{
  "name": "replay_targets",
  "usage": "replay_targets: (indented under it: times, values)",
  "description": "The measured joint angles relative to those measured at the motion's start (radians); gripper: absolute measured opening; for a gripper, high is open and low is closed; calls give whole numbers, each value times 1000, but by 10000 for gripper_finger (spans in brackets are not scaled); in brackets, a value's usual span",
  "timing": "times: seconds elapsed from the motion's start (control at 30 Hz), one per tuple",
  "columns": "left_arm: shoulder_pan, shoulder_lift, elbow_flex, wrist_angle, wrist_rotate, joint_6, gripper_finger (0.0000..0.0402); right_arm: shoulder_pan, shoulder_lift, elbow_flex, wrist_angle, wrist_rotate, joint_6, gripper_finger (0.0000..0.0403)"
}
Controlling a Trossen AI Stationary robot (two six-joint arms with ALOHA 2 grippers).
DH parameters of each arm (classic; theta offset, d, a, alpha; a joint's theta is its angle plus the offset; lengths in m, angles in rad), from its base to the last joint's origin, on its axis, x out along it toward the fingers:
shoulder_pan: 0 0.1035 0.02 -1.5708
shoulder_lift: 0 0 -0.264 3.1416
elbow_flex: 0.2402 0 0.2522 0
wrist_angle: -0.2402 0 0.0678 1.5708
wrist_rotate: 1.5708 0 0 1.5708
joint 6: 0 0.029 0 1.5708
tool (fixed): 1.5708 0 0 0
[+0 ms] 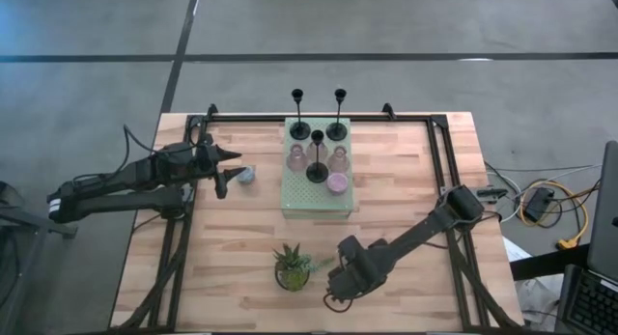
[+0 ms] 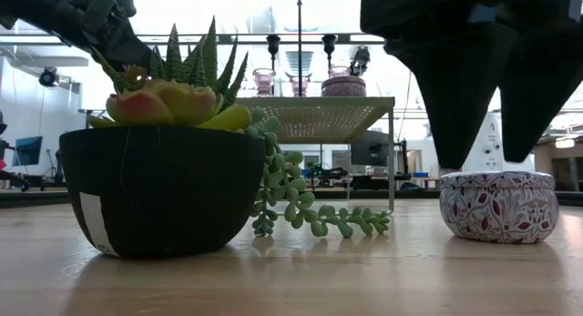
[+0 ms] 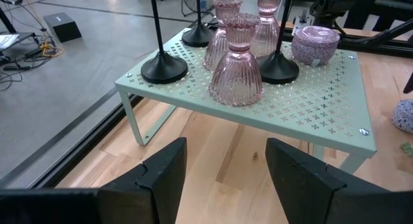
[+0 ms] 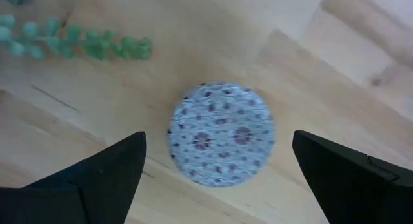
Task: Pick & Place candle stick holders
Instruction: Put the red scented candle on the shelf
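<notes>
Three tall black candlestick holders stand by their disc bases on a pale green perforated shelf, with three pink ribbed glass holders and a lilac round cup. My left gripper is open and empty, left of the shelf. A pale blue round thing lies just beside it. My right gripper is open near the table's near edge, pointing down. Its fingers stand above and on either side of a round white tin with a purple pattern, which sits on the table.
A green succulent in a black pot stands on the table just left of my right gripper, its trailing strand reaching toward the tin. Black rails run along the table's sides. Bare wood lies right of the shelf.
</notes>
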Motion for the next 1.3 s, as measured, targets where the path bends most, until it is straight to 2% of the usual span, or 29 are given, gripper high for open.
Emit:
replay_targets:
  times: [0.47,0.7,1.3]
  values:
    - [0,0,0,0,0,0,216,0,0,-72,77,-6,-27,384]
    - [0,0,0,0,0,0,216,-4,0,-120,137,-74,-35,384]
    - [0,0,0,0,0,0,216,-28,0,-160,204,-55,-32,384]
